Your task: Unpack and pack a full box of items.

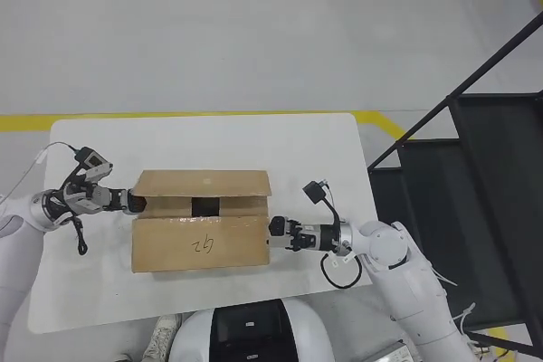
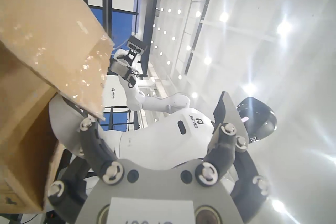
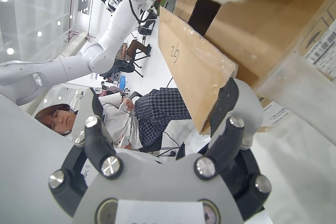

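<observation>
— On the white table (image 1: 90, 290), where does the cardboard box (image 1: 199, 246) sit?
— At its centre, flaps nearly shut, a dark gap between them.
— And the arms?
— Spread wide, the left gripper (image 1: 131, 203) sits at the box's left end. At its right end the right gripper (image 1: 276, 228) is likewise agape, one finger (image 3: 225, 101) touching the near flap's corner.

White table (image 1: 326, 145), yellow floor line (image 1: 9, 121) behind it, black metal steps (image 1: 498, 127) beside it.

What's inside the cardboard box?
Only a dark gap between the two top flaps of the cardboard box shows; the flaps cover the contents, so none can be seen.
</observation>
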You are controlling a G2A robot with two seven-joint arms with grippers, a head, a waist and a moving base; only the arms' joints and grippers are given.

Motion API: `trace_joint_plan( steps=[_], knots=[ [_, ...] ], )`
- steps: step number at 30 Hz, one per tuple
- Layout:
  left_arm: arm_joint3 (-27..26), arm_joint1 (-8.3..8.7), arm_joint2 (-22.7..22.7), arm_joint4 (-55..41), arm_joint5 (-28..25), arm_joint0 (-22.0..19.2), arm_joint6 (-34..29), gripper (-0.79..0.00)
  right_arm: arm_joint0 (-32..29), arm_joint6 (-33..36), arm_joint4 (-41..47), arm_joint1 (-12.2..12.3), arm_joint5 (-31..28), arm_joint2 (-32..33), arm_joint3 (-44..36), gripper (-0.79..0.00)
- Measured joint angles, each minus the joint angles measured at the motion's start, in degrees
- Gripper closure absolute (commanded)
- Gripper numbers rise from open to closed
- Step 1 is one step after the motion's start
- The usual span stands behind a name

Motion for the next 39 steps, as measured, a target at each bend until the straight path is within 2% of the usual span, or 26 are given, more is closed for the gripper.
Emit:
trace_joint_plan(
  steps=[4, 10, 20, 25, 31, 39],
  knots=[
    [1.5, -0.57, 1.59, -3.25, 2.32, -2.88, 0.0, -0.785, 0.38, -2.32, -1.66, 0.23, 0.15, -0.09, 0.45, -0.785],
    [5.77, -2.63, 6.0, -4.39, 3.58, -8.89, 1.02, -0.785, 0.81, -5.1, -1.97, 0.47, -1.61, -0.81, 1.77, -0.785],
    [14.45, -6.17, 12.13, -3.08, 3.1, -17.18, 6.54, -0.785, 3.17, 3.08, 6.27, 0.81, -2.75, -6.52, 3.35, -0.785],
    [19.06, -7.49, 13.69, -1.56, 1.72, -20.57, 9.86, -0.785, 1.84, 7.84, 9.6, 1.57, -4.7, -6.64, -0.23, -0.785],
    [23.5, -8.66, 15.34, 2.56, 0.03, -23.79, 14.64, -0.785, -1.23, 11.91, 6.13, 2.94, -2.14, -8.44, -7.01, -0.785],
    [25.92, -9.96, 18.03, 11.38, -4.87, -26.48, 23.23, -0.785, -0.72, 12.63, -0.47, 3.17, 0.77, -15.03, -5.48, -0.785]
  ],
)
